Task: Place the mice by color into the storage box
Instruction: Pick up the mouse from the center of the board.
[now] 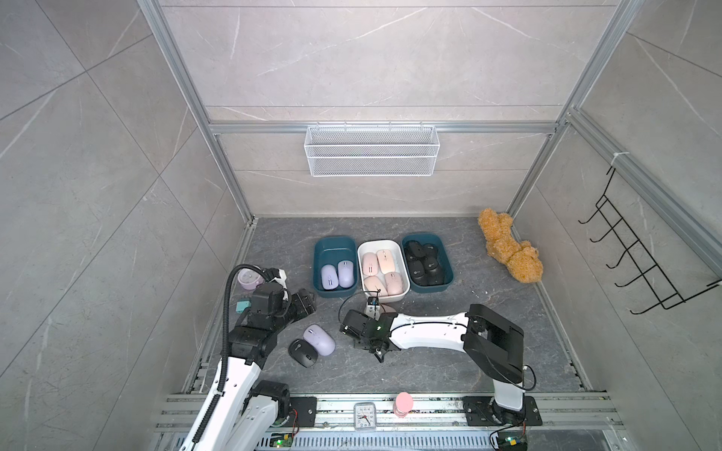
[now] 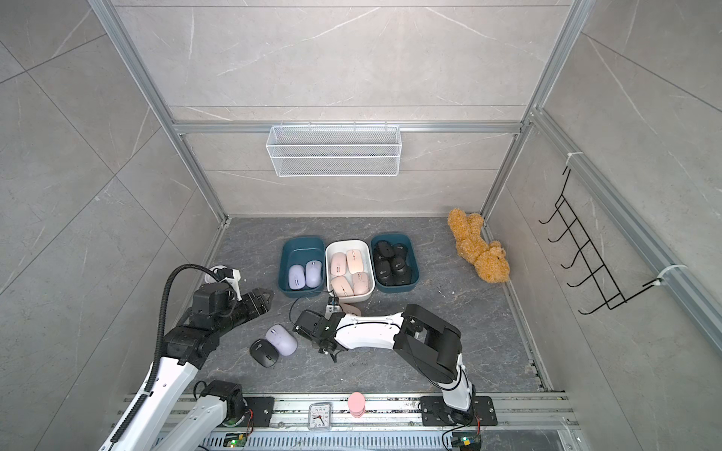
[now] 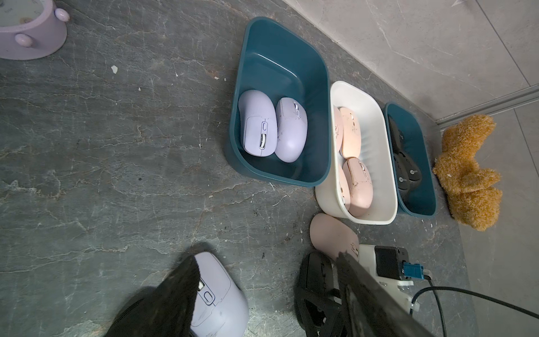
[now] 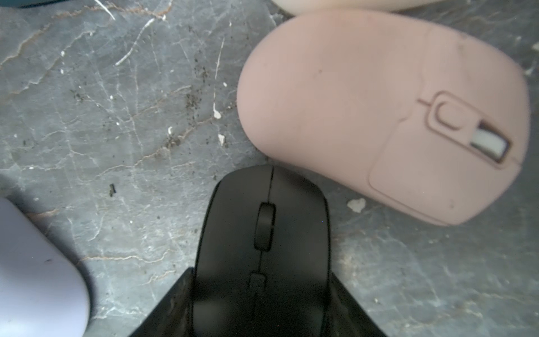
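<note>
- My right jaws are closed on a matte black oval computer mouse (image 4: 262, 248). The right wrist view shows a dark finger (image 4: 169, 309) against each side of it, and its button end points away from my wrist. I cannot tell whether it is lifted off the dark grey marbled worktop (image 1: 449, 351).
- A loose pale pink oval mouse (image 4: 364, 111) lies just beside the front of that mouse. It is on the worktop, in front of the white bin.
- My left jaws are open and hold nothing. In the left wrist view their fingers (image 3: 175, 297) stand wide apart above the worktop.
- Near my left jaws, a loose lavender oval mouse (image 1: 320, 339) lies touching a second loose black mouse (image 1: 302, 352).
- Three rounded plastic bins stand side by side toward the back of the worktop.
- The left dark teal bin (image 1: 334, 250) holds two lavender mice (image 1: 345, 273).
- The middle white bin (image 1: 394, 297) holds four pink mice (image 1: 386, 261).
- The right dark teal bin (image 1: 429, 289) holds a heap of black mice (image 1: 424, 267).
- A round lavender alarm clock (image 1: 247, 278) and a small teal block (image 1: 242, 306) sit at the left edge, by my left arm.
- A fluffy golden-brown teddy bear (image 1: 508, 250) lies in the back right corner.
</note>
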Robot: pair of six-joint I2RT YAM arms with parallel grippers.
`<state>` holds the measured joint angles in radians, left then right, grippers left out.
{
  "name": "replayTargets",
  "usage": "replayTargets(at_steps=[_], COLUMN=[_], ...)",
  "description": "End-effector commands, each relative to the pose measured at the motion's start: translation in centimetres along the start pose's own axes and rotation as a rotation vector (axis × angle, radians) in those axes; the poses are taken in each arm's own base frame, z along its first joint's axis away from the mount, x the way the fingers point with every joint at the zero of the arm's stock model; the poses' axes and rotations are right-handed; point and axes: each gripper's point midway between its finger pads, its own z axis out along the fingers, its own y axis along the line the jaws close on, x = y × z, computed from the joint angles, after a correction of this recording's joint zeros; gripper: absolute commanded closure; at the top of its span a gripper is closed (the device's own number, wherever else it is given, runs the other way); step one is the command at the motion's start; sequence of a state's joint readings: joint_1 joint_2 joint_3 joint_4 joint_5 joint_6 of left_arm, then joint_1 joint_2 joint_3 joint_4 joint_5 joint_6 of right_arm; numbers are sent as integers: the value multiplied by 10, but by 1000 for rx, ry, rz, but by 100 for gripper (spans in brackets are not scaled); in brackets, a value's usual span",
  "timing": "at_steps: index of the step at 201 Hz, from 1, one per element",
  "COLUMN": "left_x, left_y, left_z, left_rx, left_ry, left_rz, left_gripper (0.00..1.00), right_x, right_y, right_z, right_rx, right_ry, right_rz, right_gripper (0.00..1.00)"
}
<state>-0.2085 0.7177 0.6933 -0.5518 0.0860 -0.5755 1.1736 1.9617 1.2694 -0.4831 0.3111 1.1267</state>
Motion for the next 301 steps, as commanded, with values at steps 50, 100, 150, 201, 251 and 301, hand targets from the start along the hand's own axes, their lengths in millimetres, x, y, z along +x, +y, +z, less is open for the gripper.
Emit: replayTargets(at_steps=[50,100,150,201,251,301], left_x=[-5,-11,-25,-47,-60,-77], left_y=[-3,-7,-15,-38,-55,-72], left_z=[2,2,5,18,47,67], left_rx=[8,-2,-32,20,70,96], left_ry=[-6,12,58,78,126,167], left_rz=[12,19,96,125,132,155], left_gripper=[24,24,24,24,26,27], right_x=[-23,-32,-57,-85,-133,-183], right_y=[2,7,12,-7,-43,-80], right_z=[-36,-60,-98,-122,-135,-140], right_rx=[-34,-87,-146,-135,-90,-45], right_ry=[-71,-119,-194,-264,-321,-377], right_rz=[-86,-114,-165,-203,-237,-231], right_gripper=[46,46,46,46,46,46])
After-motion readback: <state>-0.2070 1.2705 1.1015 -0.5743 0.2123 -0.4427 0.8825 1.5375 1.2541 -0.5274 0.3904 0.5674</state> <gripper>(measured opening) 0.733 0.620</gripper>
